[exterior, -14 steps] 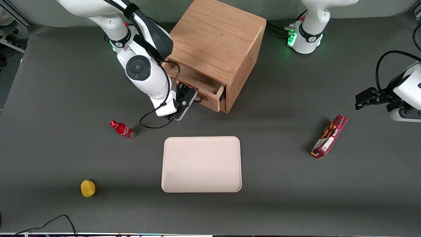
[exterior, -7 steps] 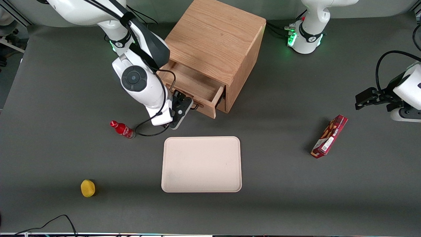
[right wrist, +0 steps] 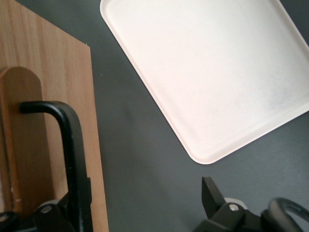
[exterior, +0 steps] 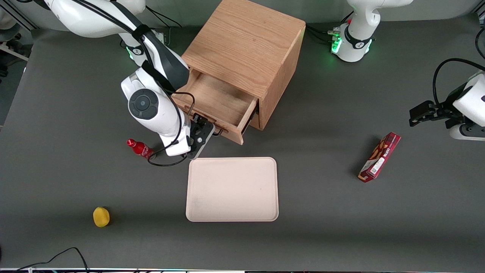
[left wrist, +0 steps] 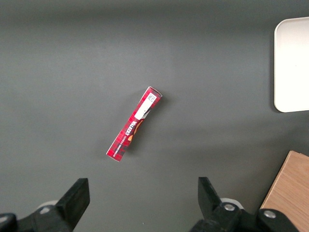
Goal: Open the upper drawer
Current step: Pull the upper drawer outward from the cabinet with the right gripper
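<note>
Near the cam: a small yellow ball [exterior: 101, 217], toward the working arm's end of the table. A bit farther is a pale tray [exterior: 232, 189], w/ nothing on it. A red box [exterior: 379, 157] lies toward the parked arm's end. A little red bottle [exterior: 141, 148] stands just beside the working arm.

Next comes the gripper [exterior: 205, 129]. It sits right in front of the drawer [exterior: 218, 100], down at the black handle [right wrist: 72, 145]. Its fingers are spread wide, not pinching. The handle bar runs in between them, close by one finger. It looks like the bar leans on that finger, but I can't be sure.

The drawer sticks well out of the cabinet [exterior: 246, 41], toward the tray. You can see its bare wood floor, and there is nothing inside. Part of it is tucked under the cabinet top.

So the job looks mostly done, approx. most of the way out. What is left, I think: maybe a little more pull, then lift the gripper off the handle w/o bumping the bottle or tray.
</note>
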Action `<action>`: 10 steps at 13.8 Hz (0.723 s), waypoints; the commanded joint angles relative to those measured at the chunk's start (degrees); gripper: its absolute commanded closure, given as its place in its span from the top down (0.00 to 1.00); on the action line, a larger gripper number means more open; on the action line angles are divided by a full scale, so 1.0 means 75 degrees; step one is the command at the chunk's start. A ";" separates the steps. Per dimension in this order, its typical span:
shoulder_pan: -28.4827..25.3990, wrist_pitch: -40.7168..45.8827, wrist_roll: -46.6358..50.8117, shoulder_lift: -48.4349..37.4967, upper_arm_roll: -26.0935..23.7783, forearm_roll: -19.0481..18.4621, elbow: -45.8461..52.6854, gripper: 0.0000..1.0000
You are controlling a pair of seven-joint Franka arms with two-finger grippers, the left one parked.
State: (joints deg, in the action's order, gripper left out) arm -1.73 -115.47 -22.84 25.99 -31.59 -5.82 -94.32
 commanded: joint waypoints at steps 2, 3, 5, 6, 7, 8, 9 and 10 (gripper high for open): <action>-0.0121 0.0009 -0.0351 0.0367 0.0285 -0.0337 0.0318 1.00; -0.0144 0.0009 -0.0399 0.0390 0.0344 -0.0337 0.0423 1.00; -0.0121 0.0044 -0.0539 0.0496 0.0368 -0.0349 0.0540 1.00; -0.0132 0.0044 -0.0552 0.0566 0.0449 -0.0349 0.0611 1.00; -0.0179 0.0056 -0.0552 0.0601 0.0554 -0.0372 0.0681 1.00; -0.0191 0.0056 -0.0563 0.0613 0.0602 -0.0454 0.0682 1.00; -0.0168 0.0056 -0.0610 0.0660 0.0602 -0.0524 0.0705 1.00; -0.0144 0.0044 -0.0645 0.0707 0.0602 -0.0536 0.0763 1.00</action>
State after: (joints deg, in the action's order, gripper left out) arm -2.08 -115.47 -26.24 28.71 -28.34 -6.46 -90.05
